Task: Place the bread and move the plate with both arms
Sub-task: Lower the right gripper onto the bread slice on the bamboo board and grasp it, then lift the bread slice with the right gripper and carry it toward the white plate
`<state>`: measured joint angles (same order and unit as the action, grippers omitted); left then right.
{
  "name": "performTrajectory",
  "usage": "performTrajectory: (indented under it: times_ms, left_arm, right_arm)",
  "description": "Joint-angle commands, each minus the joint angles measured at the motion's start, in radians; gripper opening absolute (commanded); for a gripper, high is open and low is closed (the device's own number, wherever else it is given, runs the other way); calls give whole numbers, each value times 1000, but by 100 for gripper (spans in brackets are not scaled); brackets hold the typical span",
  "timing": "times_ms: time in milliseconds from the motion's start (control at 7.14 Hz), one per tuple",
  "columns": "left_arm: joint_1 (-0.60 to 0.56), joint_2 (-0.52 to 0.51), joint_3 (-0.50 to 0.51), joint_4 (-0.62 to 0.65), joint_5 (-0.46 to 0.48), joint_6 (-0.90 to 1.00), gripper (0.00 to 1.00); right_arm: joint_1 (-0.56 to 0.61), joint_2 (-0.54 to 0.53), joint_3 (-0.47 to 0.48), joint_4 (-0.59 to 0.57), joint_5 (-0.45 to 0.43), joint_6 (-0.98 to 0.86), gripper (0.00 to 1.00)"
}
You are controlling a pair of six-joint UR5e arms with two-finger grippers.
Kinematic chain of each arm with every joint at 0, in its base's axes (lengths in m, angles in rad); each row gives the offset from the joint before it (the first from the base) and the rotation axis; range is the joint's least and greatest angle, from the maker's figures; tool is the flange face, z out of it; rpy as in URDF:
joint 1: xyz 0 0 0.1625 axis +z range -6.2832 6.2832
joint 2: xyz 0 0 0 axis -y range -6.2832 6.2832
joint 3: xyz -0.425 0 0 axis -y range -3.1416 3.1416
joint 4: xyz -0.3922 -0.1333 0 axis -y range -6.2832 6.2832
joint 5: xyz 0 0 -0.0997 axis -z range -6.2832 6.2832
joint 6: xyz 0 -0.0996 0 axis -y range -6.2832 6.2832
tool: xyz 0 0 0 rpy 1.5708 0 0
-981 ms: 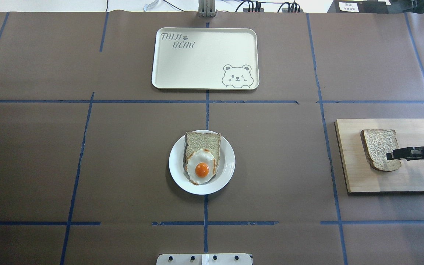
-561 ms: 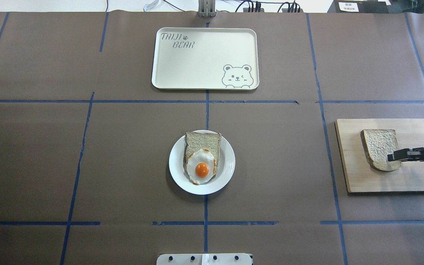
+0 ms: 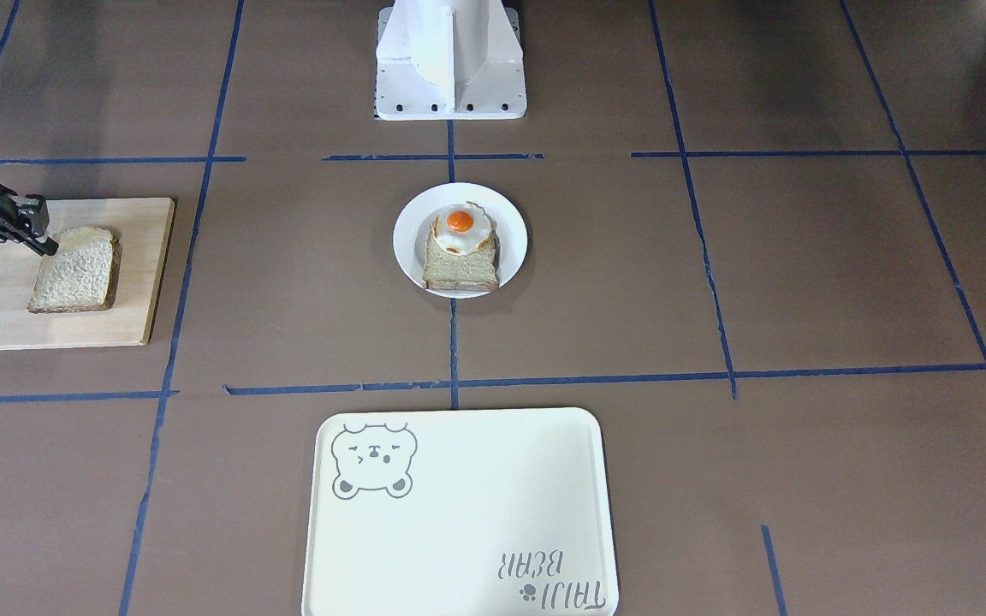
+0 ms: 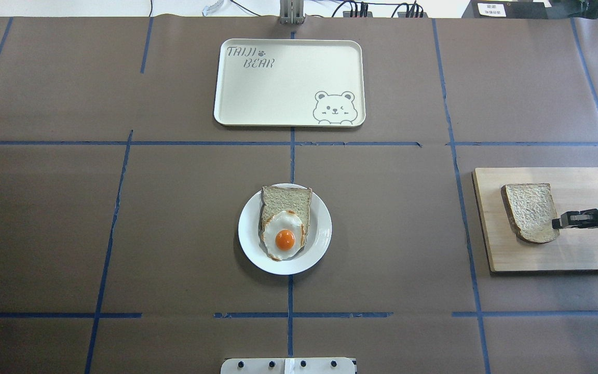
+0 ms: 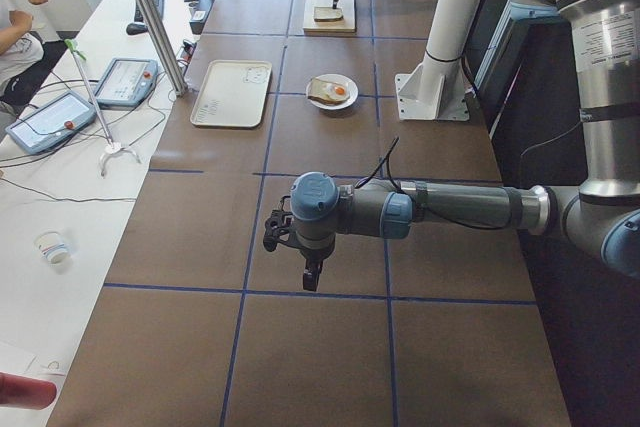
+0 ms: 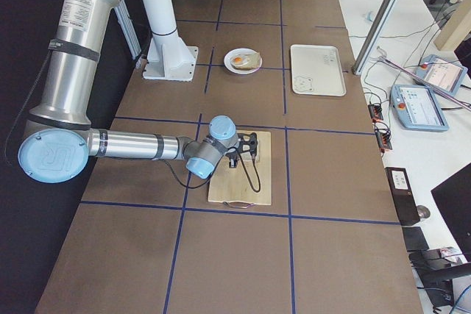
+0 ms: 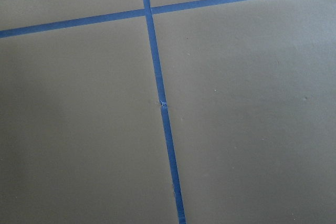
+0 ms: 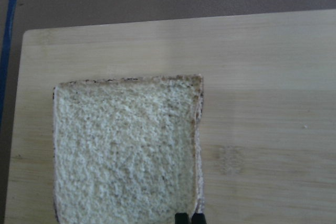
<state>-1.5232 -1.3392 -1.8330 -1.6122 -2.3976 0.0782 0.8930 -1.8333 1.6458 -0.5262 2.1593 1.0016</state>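
The bread (image 4: pixel 530 212) is a tan speckled slice lying flat on a wooden board (image 4: pixel 579 254) at the table's right. My right gripper (image 4: pixel 556 223) has its fingers close together, with the tips at the slice's near right edge, low over the board. In the right wrist view the fingertips (image 8: pixel 182 217) sit at the crust of the bread (image 8: pixel 126 150). The white plate (image 4: pixel 247 244) at mid-table carries a paler slice topped with a fried egg (image 4: pixel 284 239). My left gripper (image 5: pixel 311 282) hangs over bare table far to the left; I cannot tell whether it is open or shut.
A cream tray with a bear drawing (image 4: pixel 288 83) lies at the far side of the table, beyond the plate. The white base block (image 3: pixel 450 60) stands on the robot's side. Blue tape lines cross the brown table cover.
The right gripper's tip has barely moved. The bread has shifted slightly to the left on the board.
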Motion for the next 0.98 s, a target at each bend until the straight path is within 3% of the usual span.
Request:
performTrajectory:
  times_ms: [0,280,841]
  left_arm:
    - [0,0,-2,0,0,0,100]
    - [0,0,-5,0,0,-2,100]
    - [0,-2,0,2,-2,-3,100]
  right_arm:
    - [1,-1,15,0,4,0,0]
    - [9,-1,64,-2,78,3,0]
    - [14,43,167,-17,117,23,0]
